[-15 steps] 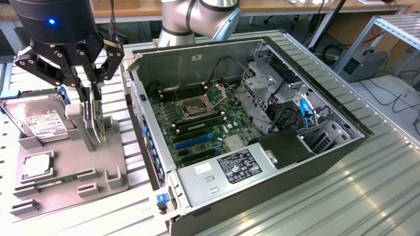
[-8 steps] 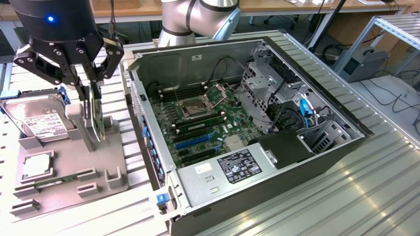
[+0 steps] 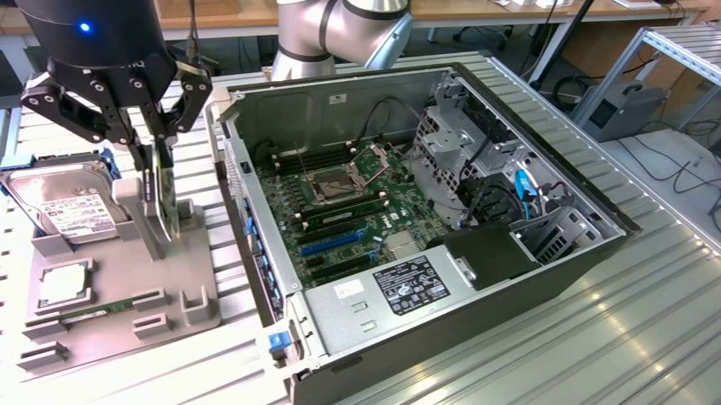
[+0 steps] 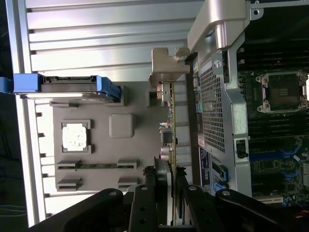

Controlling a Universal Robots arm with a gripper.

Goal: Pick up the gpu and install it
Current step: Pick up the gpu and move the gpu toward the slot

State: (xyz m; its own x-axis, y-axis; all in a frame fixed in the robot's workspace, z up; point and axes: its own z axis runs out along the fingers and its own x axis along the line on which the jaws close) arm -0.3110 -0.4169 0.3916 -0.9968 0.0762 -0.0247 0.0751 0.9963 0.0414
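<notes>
The gpu stands on its edge in the grey fixture at the exterior view's left, close to the open computer case. In the wrist view the gpu appears edge-on, its silvery bracket at the far end. My gripper comes down from above with one finger on each side of the card. The wrist view shows the gripper with both fingers pressed to the card's faces, shut on it.
The fixture also carries a silver hard drive, a square processor chip and a green memory stick. Inside the case lie the motherboard with its blue slot, a drive cage and cables.
</notes>
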